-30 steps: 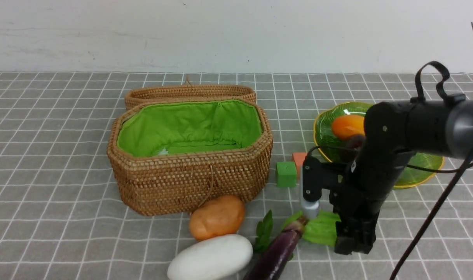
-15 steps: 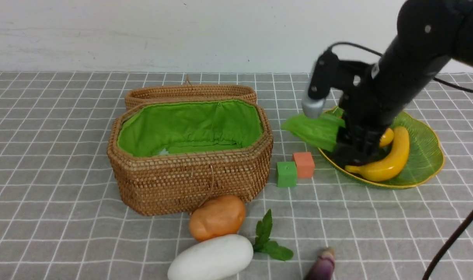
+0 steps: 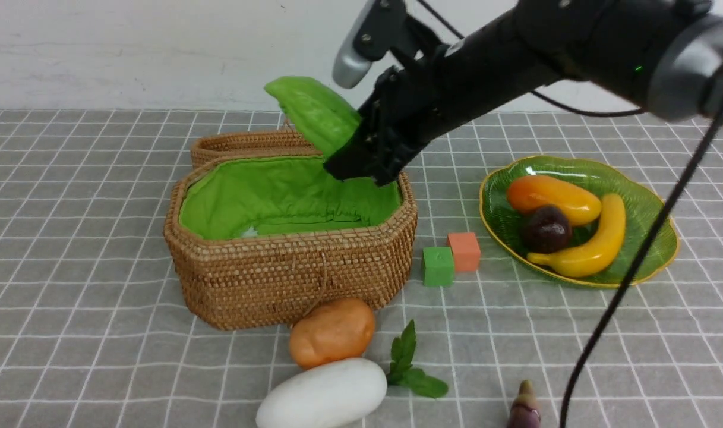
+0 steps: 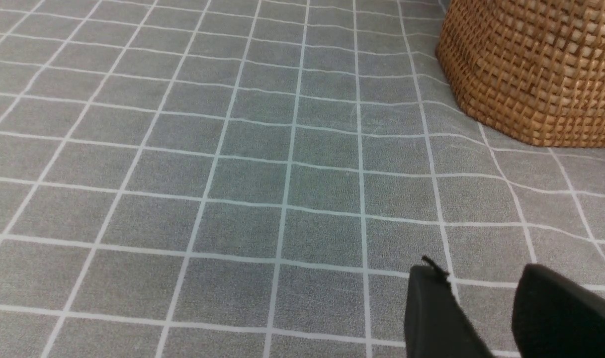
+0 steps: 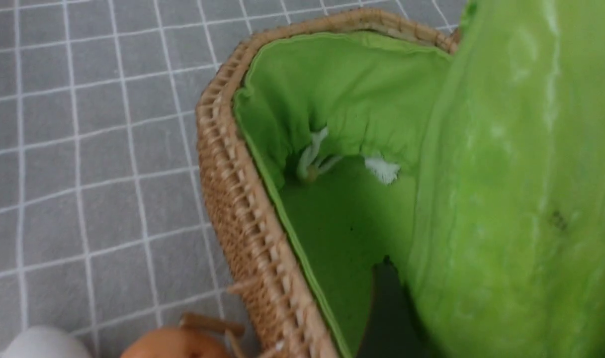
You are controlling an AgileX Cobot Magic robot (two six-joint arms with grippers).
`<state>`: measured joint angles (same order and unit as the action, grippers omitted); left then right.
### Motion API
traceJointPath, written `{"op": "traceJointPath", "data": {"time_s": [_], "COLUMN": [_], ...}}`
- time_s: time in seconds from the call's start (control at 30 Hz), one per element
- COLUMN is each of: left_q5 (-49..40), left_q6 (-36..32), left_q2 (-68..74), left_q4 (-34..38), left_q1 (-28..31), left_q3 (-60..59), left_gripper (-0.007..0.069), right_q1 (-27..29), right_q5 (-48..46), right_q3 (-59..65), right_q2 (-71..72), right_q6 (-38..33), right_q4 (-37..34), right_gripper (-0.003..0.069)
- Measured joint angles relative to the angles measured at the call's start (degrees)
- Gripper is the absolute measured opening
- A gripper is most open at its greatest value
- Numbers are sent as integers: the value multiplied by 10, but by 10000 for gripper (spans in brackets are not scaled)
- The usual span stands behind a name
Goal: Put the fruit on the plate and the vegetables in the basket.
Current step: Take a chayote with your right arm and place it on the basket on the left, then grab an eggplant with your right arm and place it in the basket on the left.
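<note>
The right arm has swung across from the plate. Front on, its right pincer grips the green vegetable above the basket. Left wrist: left pincer parted, empty, over the surface. Right wrist: green vegetable looms over the green lining.

Robot test bench, not a home. Plain white wall across the top, grey checked cloth over the whole table, black robot arm with a loose cable on the right. Props: toy banana at right, small coloured cubes mid-frame.
</note>
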<state>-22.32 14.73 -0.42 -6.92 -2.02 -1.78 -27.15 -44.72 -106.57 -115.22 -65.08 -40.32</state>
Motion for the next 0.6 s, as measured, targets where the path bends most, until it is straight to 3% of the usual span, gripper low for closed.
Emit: {"op": "traceJointPath", "data": {"time_s": [0.17,0.27,0.37,0.47,0.6], "left_q5": [0,0,0,0,0], "left_q6": [0,0,0,0,0], "left_q2": [0,0,0,0,0], "left_q4": [0,0,0,0,0], "left_q1": [0,0,0,0,0], "left_q3": [0,0,0,0,0], "left_gripper": [239,239,239,239,239], "right_q1": [-9,-9,-9,-9,1], "right_q5": [52,65,55,15,-101], "right_q3": [0,0,0,0,0], "right_q2": [-36,-43,-40,-27,33], "right_q6": [69,144,180,219,287], "right_q4": [3,39,68,108,182], "right_gripper": [454,612,670,672,615]}}
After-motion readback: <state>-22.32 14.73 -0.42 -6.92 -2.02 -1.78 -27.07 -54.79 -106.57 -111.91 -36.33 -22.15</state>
